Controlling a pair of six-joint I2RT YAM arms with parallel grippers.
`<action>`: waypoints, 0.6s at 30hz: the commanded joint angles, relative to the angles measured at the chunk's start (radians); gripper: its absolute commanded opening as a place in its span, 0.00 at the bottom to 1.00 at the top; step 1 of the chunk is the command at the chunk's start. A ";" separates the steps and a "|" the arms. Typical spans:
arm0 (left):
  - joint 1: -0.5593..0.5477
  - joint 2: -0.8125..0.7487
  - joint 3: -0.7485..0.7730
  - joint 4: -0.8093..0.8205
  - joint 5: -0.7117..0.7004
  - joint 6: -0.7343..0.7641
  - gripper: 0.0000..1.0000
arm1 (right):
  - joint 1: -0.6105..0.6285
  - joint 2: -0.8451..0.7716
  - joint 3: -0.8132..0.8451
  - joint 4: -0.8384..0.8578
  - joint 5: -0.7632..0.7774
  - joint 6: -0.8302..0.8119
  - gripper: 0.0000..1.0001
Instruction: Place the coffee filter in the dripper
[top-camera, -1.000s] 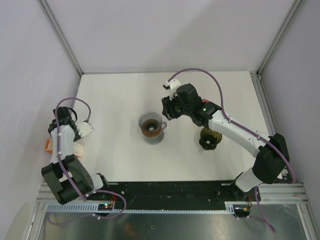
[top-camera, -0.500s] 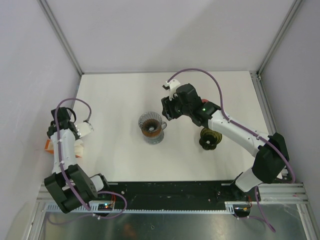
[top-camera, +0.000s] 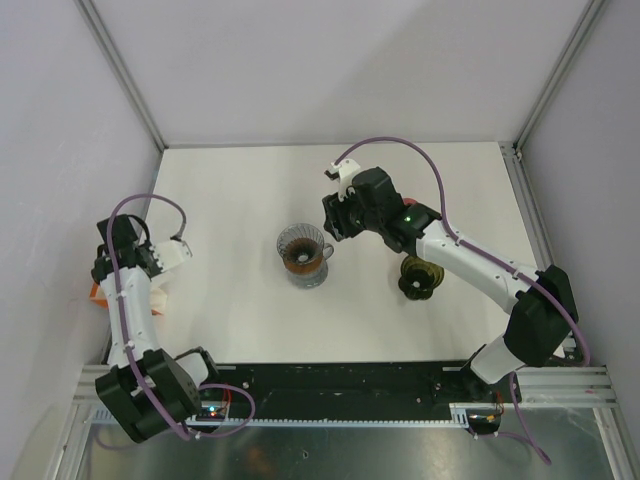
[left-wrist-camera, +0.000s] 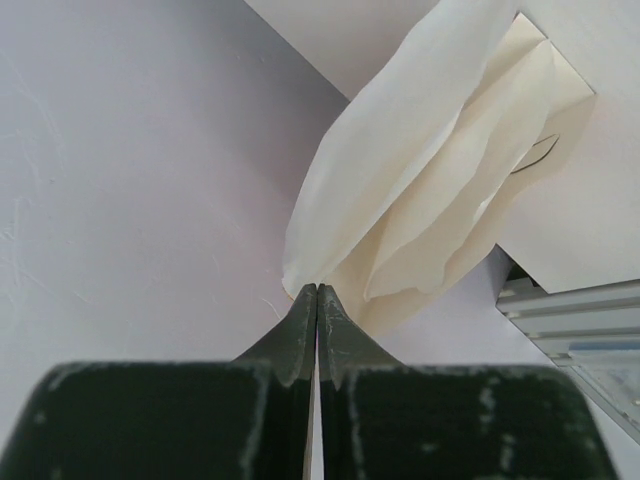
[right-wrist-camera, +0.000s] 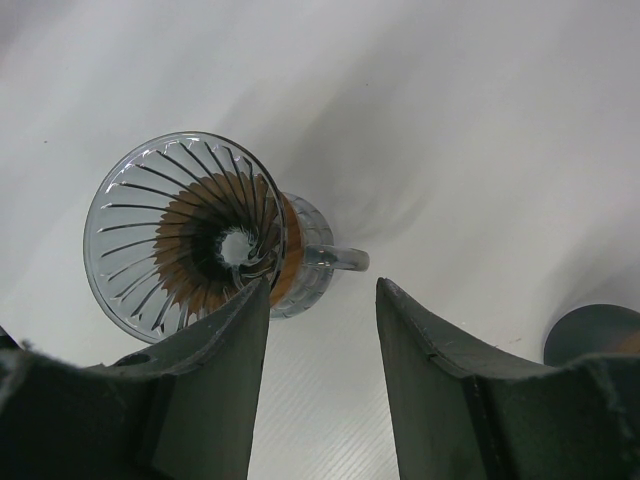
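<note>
The coffee filter (left-wrist-camera: 420, 180) is loose in front of the left end effector (left-wrist-camera: 317, 290), whose fingers are closed tight on nothing. It fans out cream and creased beyond the fingertips, at the left edge of the surface (top-camera: 240, 190), well apart from the dripper (top-camera: 303, 255). We cannot tell whether it is clear of the flat cream sheet (left-wrist-camera: 555, 110) behind it.

The dripper stands upright near the middle of the surface; its ribbed glass cone holds no paper, so we judge the pick as still to be made, with the carry across and the seating in the cone left to do.

The left arm rises from the near-left corner along the left edge, its wrist bent inward. The right arm reaches from the near-right corner diagonally toward the middle, passing over a dark round object (top-camera: 418, 277). Its wrist tilts down at the dripper, and the right end effector (right-wrist-camera: 320, 290) hovers just beside the handle, jaws partly apart and gripping nothing.
</note>
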 joint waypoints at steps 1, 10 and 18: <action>0.005 -0.045 0.047 -0.010 0.076 0.040 0.00 | 0.002 -0.010 0.000 0.021 -0.004 -0.005 0.52; 0.004 -0.056 0.132 -0.084 0.246 0.016 0.00 | 0.003 -0.019 0.000 0.023 -0.010 -0.001 0.52; -0.010 -0.055 0.167 -0.126 0.380 -0.011 0.00 | 0.003 -0.030 0.000 0.029 -0.018 0.005 0.52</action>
